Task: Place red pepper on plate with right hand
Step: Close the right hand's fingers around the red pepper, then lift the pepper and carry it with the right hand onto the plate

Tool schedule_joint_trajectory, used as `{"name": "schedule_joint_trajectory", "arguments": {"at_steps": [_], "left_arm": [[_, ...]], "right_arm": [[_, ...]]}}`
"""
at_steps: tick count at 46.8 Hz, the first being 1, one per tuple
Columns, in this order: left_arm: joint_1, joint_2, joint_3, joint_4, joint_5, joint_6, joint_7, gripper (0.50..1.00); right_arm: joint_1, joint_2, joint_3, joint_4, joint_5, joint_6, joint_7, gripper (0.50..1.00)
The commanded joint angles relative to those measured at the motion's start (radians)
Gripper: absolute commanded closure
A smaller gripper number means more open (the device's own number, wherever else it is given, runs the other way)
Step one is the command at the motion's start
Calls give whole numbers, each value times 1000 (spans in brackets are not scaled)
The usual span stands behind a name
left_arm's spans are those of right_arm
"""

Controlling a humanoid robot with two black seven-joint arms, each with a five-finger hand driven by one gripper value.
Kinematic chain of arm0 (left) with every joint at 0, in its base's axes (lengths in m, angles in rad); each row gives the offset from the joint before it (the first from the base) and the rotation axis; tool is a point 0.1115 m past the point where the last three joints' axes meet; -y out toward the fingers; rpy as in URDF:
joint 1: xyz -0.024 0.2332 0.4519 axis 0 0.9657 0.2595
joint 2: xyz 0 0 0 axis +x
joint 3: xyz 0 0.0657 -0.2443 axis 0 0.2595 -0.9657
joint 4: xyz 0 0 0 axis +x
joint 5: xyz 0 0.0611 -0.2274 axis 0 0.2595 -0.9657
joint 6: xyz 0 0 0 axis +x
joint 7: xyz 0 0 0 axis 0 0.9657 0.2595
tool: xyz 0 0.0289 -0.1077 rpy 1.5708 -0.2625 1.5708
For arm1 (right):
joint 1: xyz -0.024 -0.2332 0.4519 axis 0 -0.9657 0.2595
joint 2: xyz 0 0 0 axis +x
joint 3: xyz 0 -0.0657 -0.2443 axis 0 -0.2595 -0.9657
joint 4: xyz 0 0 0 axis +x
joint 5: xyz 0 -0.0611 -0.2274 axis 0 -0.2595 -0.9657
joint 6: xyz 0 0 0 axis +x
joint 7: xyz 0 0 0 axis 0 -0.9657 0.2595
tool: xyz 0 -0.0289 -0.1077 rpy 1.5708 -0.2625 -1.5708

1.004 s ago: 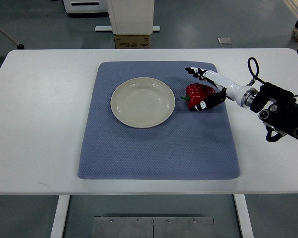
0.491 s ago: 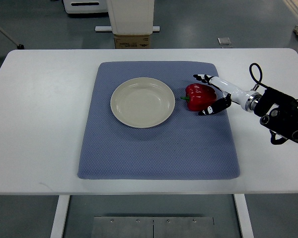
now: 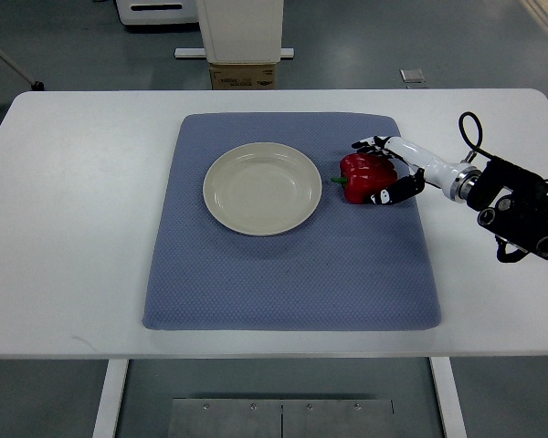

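Pepper point(image 3: 362, 176) sits on the blue mat point(image 3: 283, 274) just right of the plate point(image 3: 262, 188) (green stem toward it), right hand point(image 3: 386, 170) cupping its far side, fingers curled around but barely closed.

Glossy, smooth skin on red pepper point(image 3: 363, 175). Matt cream glaze on plate point(image 3: 262, 188). Woven, dimpled blue cloth on mat point(image 3: 290, 274). Smooth matt white laminate on table point(image 3: 73, 228). Glossy white and black plastic on right hand point(image 3: 393, 169).
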Motion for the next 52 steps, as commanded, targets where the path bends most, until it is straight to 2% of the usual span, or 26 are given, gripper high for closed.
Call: {"name": "schedule_joint_trajectory", "arguments": {"at_steps": [1, 9, 14, 23, 29, 52], "left_arm": [[0, 0, 0, 0, 0, 0, 0, 500], [2, 0, 0, 0, 0, 0, 0, 500], [0, 0, 0, 0, 0, 0, 0, 500], [0, 0, 0, 0, 0, 0, 0, 500], [0, 0, 0, 0, 0, 0, 0, 500], [0, 0, 0, 0, 0, 0, 0, 500]], "right_arm": [[2, 3, -2, 1, 1, 0, 0, 659], [3, 7, -2, 3, 1, 2, 2, 666], [3, 9, -5, 3, 1, 2, 9, 705], [3, 7, -17, 1, -1, 3, 17, 835], [3, 9, -23, 1, -1, 3, 15, 1000], [86, 6, -11, 3, 20, 7, 0, 1000]]}}
